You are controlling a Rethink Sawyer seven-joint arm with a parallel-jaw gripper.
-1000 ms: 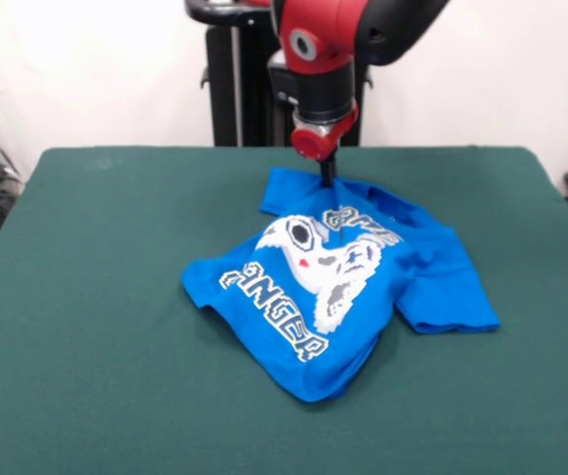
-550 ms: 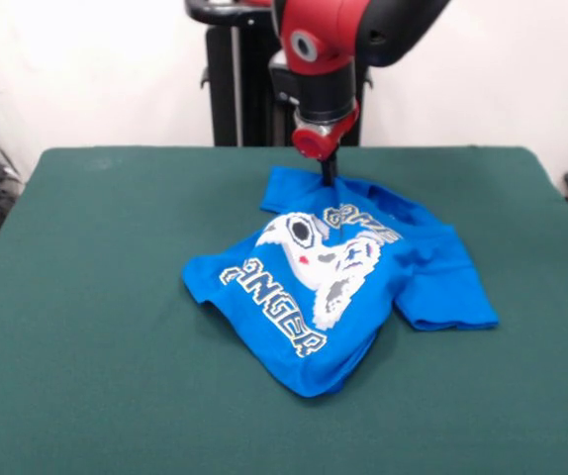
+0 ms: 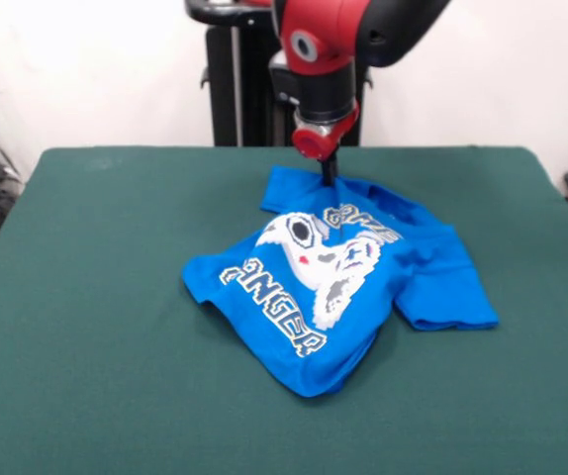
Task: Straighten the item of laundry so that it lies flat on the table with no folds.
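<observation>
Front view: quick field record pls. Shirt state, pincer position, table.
item: blue T-shirt, white controller print, lettering partly hidden by folds
state: crumpled, not flat; the cloth is bunched up and folded over itself
position: about mid-table, slightly toward the picture's right
pincer: down at the shirt's far edge, at the top of the picture; shut
arm: red and black, coming down from above
table: dark green top, much wider than the shirt
task status: straightening not yet done

Folds hide part of the shirt [image 3: 338, 287] lettering ("NGER" reads, and part of the upper word shows).
</observation>
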